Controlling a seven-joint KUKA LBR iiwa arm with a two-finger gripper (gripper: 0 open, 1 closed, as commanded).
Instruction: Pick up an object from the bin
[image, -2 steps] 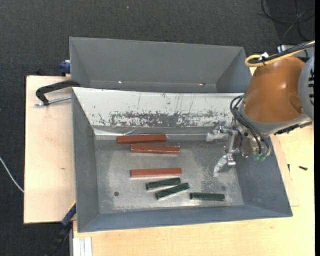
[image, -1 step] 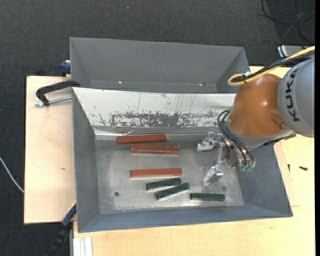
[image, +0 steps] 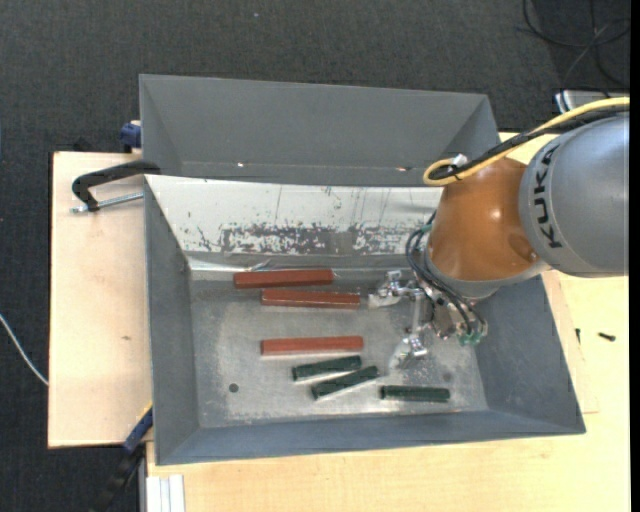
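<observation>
Nothing is lifted yet: the jaws are hanging low inside the bin (image: 166, 330), spread or pressed together I cannot tell, with a dark green bar (image: 414, 394) lying just beside them.

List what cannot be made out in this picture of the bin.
- Camera view: the right back corner of the bin, hidden behind the arm's orange cover.
- Camera view: whether the gripper touches anything beneath it; too small to tell.
- Camera view: the dark spot low on the left of the bin, too small to identify.
</observation>
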